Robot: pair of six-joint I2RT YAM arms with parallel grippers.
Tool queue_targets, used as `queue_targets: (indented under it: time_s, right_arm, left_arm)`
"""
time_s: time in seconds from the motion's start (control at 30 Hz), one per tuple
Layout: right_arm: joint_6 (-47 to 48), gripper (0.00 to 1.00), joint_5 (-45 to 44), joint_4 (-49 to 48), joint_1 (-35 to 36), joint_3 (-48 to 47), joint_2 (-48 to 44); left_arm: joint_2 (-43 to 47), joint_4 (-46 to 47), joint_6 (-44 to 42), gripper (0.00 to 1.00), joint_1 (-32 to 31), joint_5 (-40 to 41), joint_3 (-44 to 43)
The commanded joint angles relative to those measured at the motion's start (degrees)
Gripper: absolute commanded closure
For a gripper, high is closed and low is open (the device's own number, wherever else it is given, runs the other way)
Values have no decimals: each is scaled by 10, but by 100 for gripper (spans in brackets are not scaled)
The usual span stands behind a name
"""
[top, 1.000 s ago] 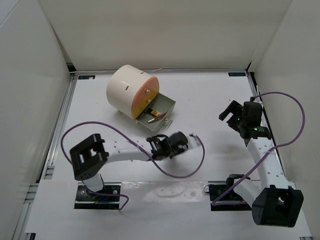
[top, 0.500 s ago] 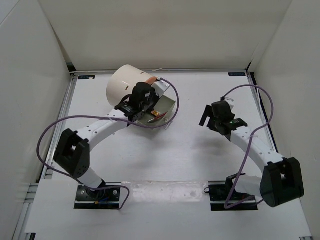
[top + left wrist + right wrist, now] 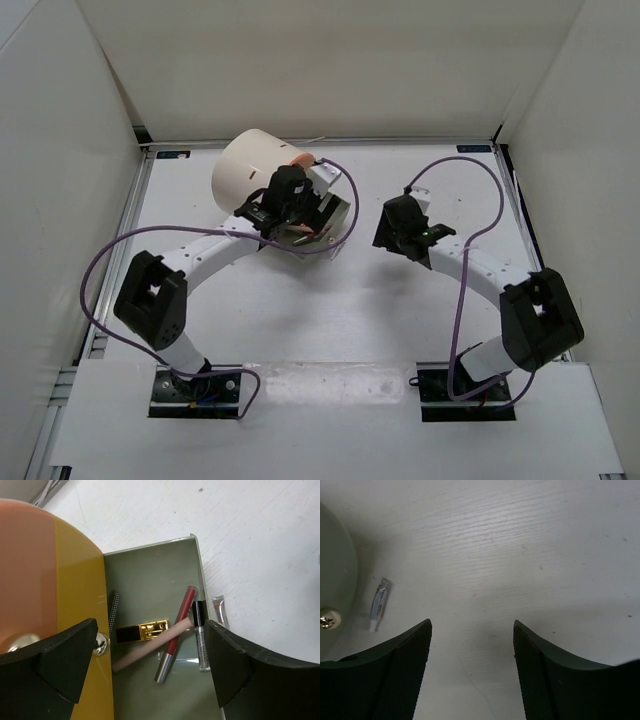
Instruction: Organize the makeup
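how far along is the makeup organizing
Partly done: a gold lipstick, red gloss and pink pencil lie in the open drawer. Nothing is in hand; the left hand hovers open over it, the right hand open over the table. Left: a small tube lies on the table outside the drawer.

Makeup (image 3: 170, 652), jumbled, in open drawer (image 3: 150, 580)

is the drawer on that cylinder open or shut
Open: the grey drawer stands pulled out from the orange front, with a gold-and-black lipstick and a red tube lying inside it, seen from the left wrist.
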State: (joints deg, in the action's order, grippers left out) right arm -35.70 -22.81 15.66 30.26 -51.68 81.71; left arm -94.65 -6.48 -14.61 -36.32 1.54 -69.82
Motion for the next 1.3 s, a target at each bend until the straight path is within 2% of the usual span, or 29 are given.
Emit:
queue_targets:
  time_s: [0.0,0.13,0.2,0.3,0.43,0.5,0.53,0.67,0.8,0.9,1.07,1.27]
  right_arm:
    - [-19,31,17,-62,30,-29,37]
    - [-38,29,21,-104,63,-26,67]
    - [-47,27,17,-128,72,-25,76]
    - [-60,27,17,-139,84,-36,106]
    - [-61,28,-4,-150,112,-55,153]
    - [-68,28,-6,-143,119,-68,164]
    - [-68,28,-4,-146,119,-65,167]
    - [-41,28,-7,-236,144,-43,188]
    - [-35,28,-48,-232,165,-68,222]
    - [-58,29,-114,-209,175,-87,248]
    - [-89,29,-145,-216,179,-81,269]
    - [-111,35,-218,-166,179,-102,294]
  left_arm:
    - [90,-16,55,2,4,33,-16]
    - [187,-72,139,2,-21,113,13]
    - [250,-114,211,2,-41,150,27]
    - [310,-146,290,2,-47,131,42]
    - [415,-187,338,2,-51,137,110]
    - [435,-216,355,2,-53,142,116]
    - [451,-251,361,2,-52,148,112]
    - [476,-297,359,2,-50,152,116]
    - [491,-308,353,2,-51,154,116]
    - [497,-308,350,2,-52,149,111]
    - [500,-315,345,2,-52,158,109]
    - [489,-324,335,2,-52,164,98]
